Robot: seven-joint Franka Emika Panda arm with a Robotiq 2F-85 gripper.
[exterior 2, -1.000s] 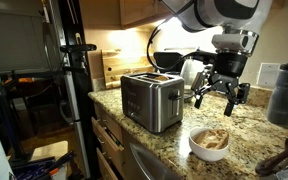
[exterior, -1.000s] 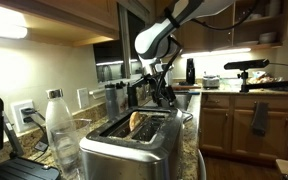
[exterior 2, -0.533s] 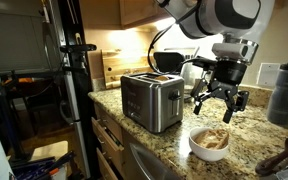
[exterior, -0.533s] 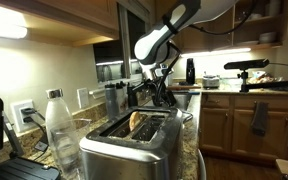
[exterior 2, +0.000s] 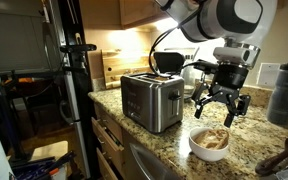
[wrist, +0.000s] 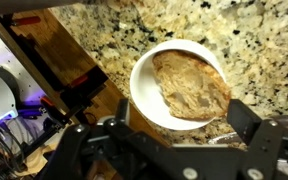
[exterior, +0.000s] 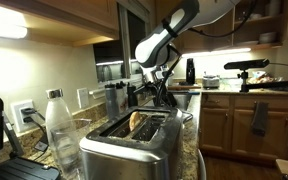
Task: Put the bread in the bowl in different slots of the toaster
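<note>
The brushed steel toaster (exterior: 124,145) (exterior 2: 149,100) stands on the granite counter. One tan bread slice (exterior: 136,122) stands in a slot of it. A white bowl (exterior 2: 209,143) (wrist: 144,95) holds another bread slice (wrist: 189,85) (exterior 2: 213,137), lying flat. My gripper (exterior 2: 219,112) (exterior: 165,98) hangs open and empty just above the bowl. In the wrist view the bread lies between and ahead of my two spread fingers (wrist: 169,135).
A clear plastic bottle with a white cap (exterior: 56,125) stands next to the toaster. A dark metal bottle (exterior 2: 283,95) stands at the counter's far end. A wooden cutting board (exterior 2: 112,68) leans on the wall. The counter edge (exterior 2: 114,120) drops off near the toaster.
My gripper has moved down and slightly sideways, closer over the bowl. The bread and toaster have not moved.
</note>
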